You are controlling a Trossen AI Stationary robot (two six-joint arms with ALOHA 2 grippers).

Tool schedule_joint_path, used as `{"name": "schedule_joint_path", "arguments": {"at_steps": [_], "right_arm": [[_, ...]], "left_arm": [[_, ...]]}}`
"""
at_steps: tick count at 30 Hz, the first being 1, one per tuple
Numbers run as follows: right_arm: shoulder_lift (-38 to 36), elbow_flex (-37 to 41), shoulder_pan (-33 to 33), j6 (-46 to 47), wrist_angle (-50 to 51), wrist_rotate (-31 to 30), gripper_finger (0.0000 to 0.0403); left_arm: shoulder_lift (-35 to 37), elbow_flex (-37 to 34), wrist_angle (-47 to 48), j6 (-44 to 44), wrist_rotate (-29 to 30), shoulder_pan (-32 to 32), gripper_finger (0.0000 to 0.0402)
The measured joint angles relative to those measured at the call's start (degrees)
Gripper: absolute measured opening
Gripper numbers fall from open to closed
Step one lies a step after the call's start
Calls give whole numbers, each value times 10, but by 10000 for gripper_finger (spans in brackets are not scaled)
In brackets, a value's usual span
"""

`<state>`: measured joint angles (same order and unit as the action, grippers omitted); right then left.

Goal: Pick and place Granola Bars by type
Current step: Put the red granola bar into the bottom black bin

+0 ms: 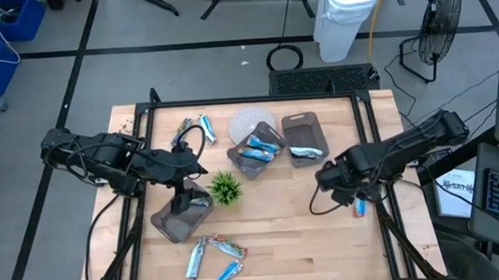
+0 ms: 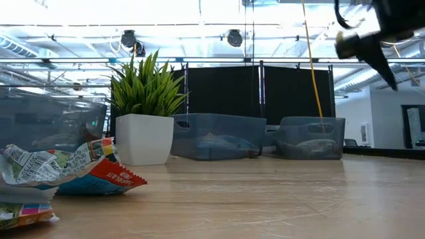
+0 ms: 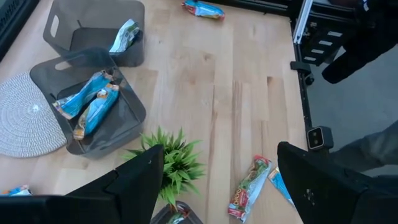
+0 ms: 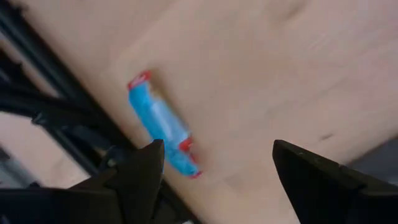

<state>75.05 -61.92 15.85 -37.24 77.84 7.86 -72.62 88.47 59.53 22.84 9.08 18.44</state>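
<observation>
A blue granola bar is seen lying flat on the bench, beside the left-hand one of the right gripper's parted fingers, its long axis slanted; the left gripper's fingers are parted too.

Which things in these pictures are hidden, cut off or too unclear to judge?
- High view: the left gripper covers part of the near tray; its contents cannot be told.
- High view: the right gripper partly covers the blue bar at the table edge.
- Low view: the frosted walls of the trays blur the bars inside; no count possible.
- Right wrist view: the print on the blue bar is blurred.
</observation>
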Motion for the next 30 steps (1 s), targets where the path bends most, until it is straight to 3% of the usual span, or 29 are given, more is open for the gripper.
{"name": "schedule_joint_path", "arguments": {"at_steps": [11, 20, 30], "right_arm": [[0, 118, 69, 19, -53, 11, 288], [0, 147, 129, 54, -151, 13, 288], [0, 176, 170, 74, -168, 35, 288]], "left_arm": [[0, 0, 0, -50, 0, 0, 310], [0, 0, 0, -58, 15, 0, 310], [0, 0, 0, -63, 16, 0, 310]]}}
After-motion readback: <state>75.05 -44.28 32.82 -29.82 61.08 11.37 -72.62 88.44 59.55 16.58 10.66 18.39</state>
